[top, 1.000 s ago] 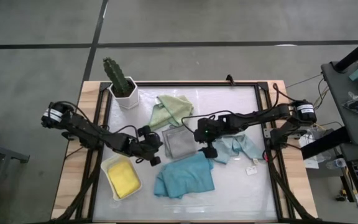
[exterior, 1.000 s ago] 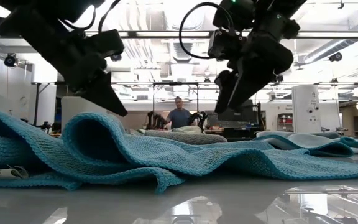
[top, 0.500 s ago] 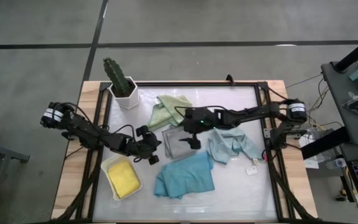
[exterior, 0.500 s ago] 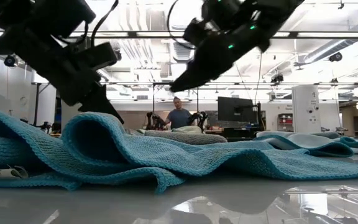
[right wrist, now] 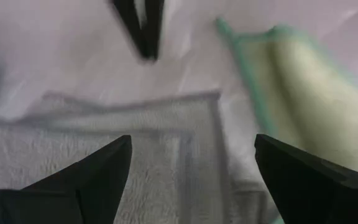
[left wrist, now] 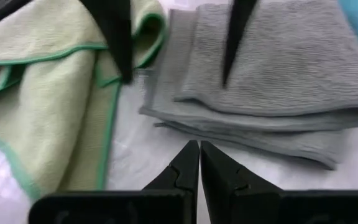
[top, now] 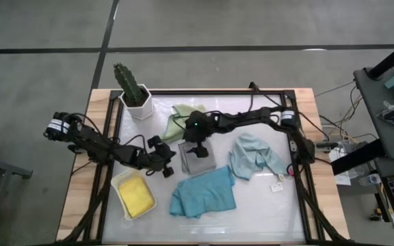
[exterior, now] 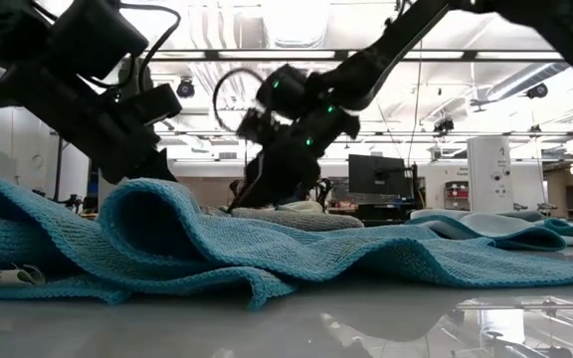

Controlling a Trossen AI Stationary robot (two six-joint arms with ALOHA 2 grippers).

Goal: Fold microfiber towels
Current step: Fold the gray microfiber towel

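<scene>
The grey towel (top: 198,159) lies folded on the table's middle, with the sage green towel (top: 183,117) just beyond it. My right gripper (top: 195,148) hangs open low over the grey towel's left part (right wrist: 135,143), its fingers slanting down; whether they touch it does not show. My left gripper (left wrist: 199,163) is shut, its tips just short of the grey towel's left edge (left wrist: 185,124), holding nothing. The pale blue towel (top: 252,156) lies rumpled at the right, and the teal towel (top: 204,191) lies crumpled near the front. The yellow towel (top: 135,195) lies folded in the white tray (top: 122,179).
A potted cactus (top: 133,89) stands at the table's far left corner. A small white tag (top: 277,186) lies right of the teal towel. Bare table shows at the front right and the far right. In the low view the teal towel (exterior: 217,249) fills the foreground.
My right gripper has swept from over the pale blue towel toward the table's left edge, sinking and rolling, and now hangs over the grey towel, still open. My left gripper has sunk a little toward the table, still shut. The towels have kept their places.
</scene>
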